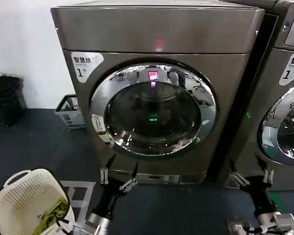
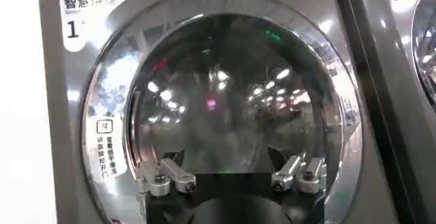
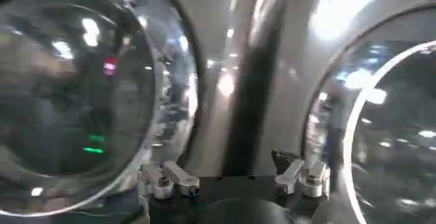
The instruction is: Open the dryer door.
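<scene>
The dryer door (image 1: 154,110) is a big round porthole with a wide chrome rim and dark glass, and it sits shut against the grey machine front. A small white sticker (image 1: 98,122) is on the rim's left side. My left gripper (image 1: 120,170) hangs open just below the door's lower left edge, not touching it. In the left wrist view the door (image 2: 225,75) faces the open left gripper (image 2: 228,158). My right gripper (image 1: 253,175) is open, low, in front of the gap between the two machines. The right wrist view has the door (image 3: 68,89) to one side of the right gripper (image 3: 225,167).
A second grey machine (image 1: 284,98) with its own chrome door (image 3: 395,123) stands to the right. A white laundry basket (image 1: 27,198) sits on the dark floor at the near left. A grey crate (image 1: 68,111) and a black object (image 1: 7,98) stand by the wall.
</scene>
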Available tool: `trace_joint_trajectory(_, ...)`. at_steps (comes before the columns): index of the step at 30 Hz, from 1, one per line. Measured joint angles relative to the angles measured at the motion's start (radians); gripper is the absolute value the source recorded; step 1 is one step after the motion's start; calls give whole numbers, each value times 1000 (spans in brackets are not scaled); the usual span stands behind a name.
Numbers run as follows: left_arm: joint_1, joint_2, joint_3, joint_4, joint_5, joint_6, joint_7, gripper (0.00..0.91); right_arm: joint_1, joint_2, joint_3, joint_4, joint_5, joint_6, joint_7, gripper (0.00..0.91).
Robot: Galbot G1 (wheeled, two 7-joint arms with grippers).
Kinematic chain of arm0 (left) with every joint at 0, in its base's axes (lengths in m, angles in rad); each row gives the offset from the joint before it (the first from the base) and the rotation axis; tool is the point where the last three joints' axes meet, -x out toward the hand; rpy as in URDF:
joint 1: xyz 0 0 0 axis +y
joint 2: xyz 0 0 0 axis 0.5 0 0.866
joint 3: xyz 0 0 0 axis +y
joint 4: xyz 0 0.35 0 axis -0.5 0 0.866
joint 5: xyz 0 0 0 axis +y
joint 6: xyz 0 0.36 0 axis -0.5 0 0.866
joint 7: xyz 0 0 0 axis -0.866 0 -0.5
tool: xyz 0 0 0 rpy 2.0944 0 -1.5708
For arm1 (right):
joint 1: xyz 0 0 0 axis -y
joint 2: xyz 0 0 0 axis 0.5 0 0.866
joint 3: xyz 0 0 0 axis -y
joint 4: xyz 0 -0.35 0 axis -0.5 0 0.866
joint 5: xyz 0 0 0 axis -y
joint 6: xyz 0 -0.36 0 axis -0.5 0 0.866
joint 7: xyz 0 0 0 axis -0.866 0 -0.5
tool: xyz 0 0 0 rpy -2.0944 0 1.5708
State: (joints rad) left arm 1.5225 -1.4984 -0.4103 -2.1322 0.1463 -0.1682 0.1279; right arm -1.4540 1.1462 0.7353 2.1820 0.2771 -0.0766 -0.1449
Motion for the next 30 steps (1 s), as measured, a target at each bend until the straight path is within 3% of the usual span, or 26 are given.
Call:
trace_joint_trajectory(5,6,4,-2,-10,-3,3,0,907,62,-78,-40,-18,90,-20,-7,907)
trace_joint_trajectory(13,16,4,-4,-17,-8,4,-3,907,153,-174,-125,-48,159,-21,-15,907)
trace_joint_trajectory(30,24,5,-5,-22,2,6,-2,907,400,-269,-407,-148,162,2,0,907)
